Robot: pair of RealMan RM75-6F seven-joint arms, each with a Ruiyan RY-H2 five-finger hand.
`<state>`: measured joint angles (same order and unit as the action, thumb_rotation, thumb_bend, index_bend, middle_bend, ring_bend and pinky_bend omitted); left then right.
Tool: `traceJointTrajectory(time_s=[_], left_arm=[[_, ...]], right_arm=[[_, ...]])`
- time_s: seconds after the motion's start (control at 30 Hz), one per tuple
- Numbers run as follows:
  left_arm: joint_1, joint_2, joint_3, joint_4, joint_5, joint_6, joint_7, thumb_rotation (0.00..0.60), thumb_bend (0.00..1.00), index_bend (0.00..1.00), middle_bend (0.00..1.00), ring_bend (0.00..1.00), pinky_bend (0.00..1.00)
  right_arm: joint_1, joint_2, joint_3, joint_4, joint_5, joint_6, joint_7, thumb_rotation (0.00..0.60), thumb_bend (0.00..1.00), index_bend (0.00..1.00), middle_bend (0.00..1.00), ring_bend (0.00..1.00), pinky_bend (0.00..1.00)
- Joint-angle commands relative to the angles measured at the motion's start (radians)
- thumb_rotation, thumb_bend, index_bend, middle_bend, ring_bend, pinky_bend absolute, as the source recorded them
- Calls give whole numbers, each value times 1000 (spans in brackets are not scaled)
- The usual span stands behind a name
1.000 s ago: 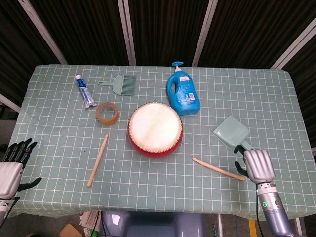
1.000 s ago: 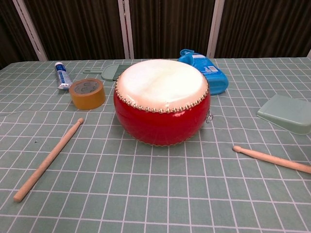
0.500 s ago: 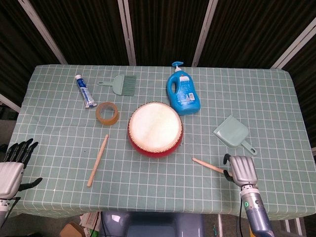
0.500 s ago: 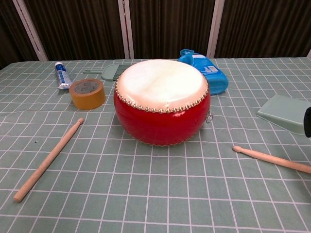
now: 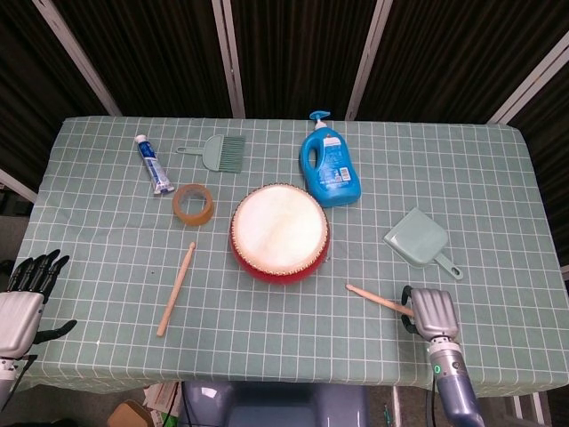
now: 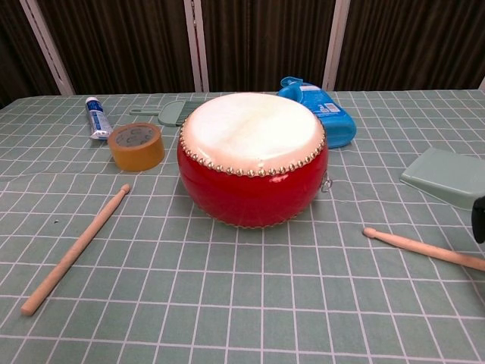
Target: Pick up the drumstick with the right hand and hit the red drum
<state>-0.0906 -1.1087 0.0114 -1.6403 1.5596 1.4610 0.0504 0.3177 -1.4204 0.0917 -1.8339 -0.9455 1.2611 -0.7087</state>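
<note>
One drumstick [image 5: 376, 301] end lies under the right hand's [image 5: 429, 311] fingers [image 5: 410, 313].

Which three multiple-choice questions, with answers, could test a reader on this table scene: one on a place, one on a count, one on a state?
1. Where does the blue detergent bottle lie?
A. Behind the round red drum with the white skin
B. Beside the yellow tape roll
C. On the pale green plastic dustpan

2. How many wooden drumsticks lie on the green checked tablecloth?
A. One
B. Two
C. Three

3. What is the state of the drumstick on the right?
A. Raised over the drum
B. Leaning on the drum
C. Flat on the cloth, its far end under the right hand

Answers:
1 A: the head view shows the bottle just past the drum.
2 B: one stick lies left of the drum, one to its right.
3 C: both views show it flat; whether the fingers grip it cannot be told.
</note>
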Motion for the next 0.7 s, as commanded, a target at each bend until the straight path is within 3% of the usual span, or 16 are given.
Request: traceJointTrajectory(time_s=[0.03, 0.7], left_arm=[[0, 0, 0, 0, -1, -1, 0, 600, 74, 0, 0, 0, 18], [-2, -2, -1, -4, -5, -3, 6, 600, 74, 0, 0, 0, 18]], right_arm=[[6, -18, 4, 22, 15, -2, 2, 600, 359, 496, 1000, 1000, 1000], [25, -68, 0, 102, 106, -19, 9, 600, 359, 449, 1000, 1000, 1000]])
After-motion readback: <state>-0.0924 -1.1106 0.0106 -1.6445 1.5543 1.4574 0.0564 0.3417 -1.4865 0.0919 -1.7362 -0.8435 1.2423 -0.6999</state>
